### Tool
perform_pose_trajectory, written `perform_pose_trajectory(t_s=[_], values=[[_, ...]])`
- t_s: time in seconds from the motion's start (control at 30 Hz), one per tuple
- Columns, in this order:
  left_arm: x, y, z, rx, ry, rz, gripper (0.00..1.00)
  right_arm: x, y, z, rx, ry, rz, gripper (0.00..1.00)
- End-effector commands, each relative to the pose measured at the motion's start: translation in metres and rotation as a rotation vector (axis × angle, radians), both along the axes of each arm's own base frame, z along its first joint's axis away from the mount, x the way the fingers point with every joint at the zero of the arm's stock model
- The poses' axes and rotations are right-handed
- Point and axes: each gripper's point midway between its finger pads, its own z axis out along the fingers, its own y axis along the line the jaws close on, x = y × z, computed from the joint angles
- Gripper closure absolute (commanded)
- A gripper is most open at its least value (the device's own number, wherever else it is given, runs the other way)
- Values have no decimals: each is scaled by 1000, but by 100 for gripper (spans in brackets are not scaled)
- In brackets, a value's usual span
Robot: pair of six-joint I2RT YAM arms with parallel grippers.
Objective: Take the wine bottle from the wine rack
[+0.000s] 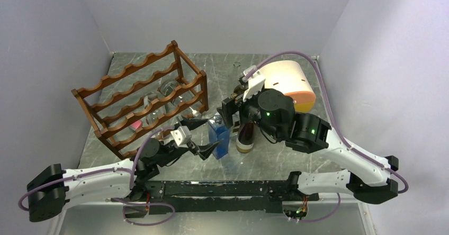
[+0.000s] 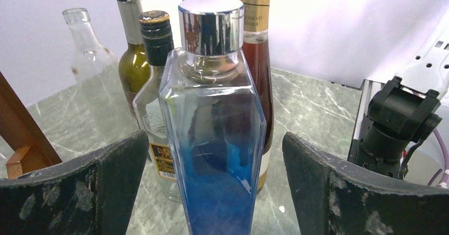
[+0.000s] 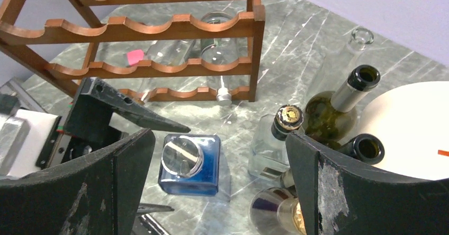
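**Blue bottle down on the tabletop, glass left in the rack**

Starting at the far left: the wine rack (image 3: 257, 50) stands at an angle on the tabletop (image 1: 296, 155), and it is not bare. At least two clear bottles (image 3: 217, 50) lie across its scalloped rails, one near a pink tag (image 3: 135, 56), and something small with a white cap (image 3: 222, 95) sits at the bottom rail.

Moving right, the left tool (image 1: 204, 137) is stretched out sideways well above the tabletop, close beside the rack. Its fingers (image 2: 106, 182) stand wide apart with the blue bottle (image 2: 217, 182) between them. The wrist view shows a gap on both sides, so nothing is gripped. The bottle stands upright on its own base, silver cap on top, beside the rack and off it.

If that is the bottle the task means, the main job looks done: lifted out, set down, let go. What I judge is left for this arm is backing away without nudging it.

Right again: a cluster of standing bottles (image 3: 328, 108) crowds in just behind and beside the blue one, among them an olive-green bottle, a flat clear one with a black-and-gold cap, an amber one and an empty clear one.

The right tool (image 3: 219, 139) hangs above this group, looking down, its fingers spread wide and holding nothing. Behind it on the far right sits the cream-and-orange drum box (image 1: 288, 81).

Whether the clear bottles in the rack also have to come out, I can't tell from here.
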Motion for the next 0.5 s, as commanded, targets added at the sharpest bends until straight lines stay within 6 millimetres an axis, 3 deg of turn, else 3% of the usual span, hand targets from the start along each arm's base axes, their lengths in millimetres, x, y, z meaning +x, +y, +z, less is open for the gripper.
perform_pose_trajectory(t_s=[0.0, 0.27, 0.47], values=[[-6, 4, 21, -18, -62, -27, 0, 11, 1, 31, 21, -87, -33, 0], [-15, 24, 68, -2, -140, -33, 1, 59, 15, 46, -25, -117, -62, 0], [-14, 34, 111, 44, -190, -13, 2, 120, -11, 52, -1, -93, -118, 0]])
